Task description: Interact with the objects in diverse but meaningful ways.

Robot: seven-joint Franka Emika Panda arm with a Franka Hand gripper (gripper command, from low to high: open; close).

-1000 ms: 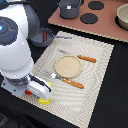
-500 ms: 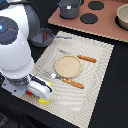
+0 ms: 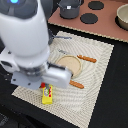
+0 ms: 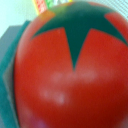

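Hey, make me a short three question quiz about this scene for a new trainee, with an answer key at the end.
1. True or false: the yellow block lies on the striped mat.
2. What fills almost the whole wrist view? A) a spoon B) a red tomato C) a pot
3. Fill in: the round plate sits between two pieces of cutlery with ____ handles.

Key:
1. True
2. B
3. Orange. One piece lies on the side toward the stove top, the other on the near side.
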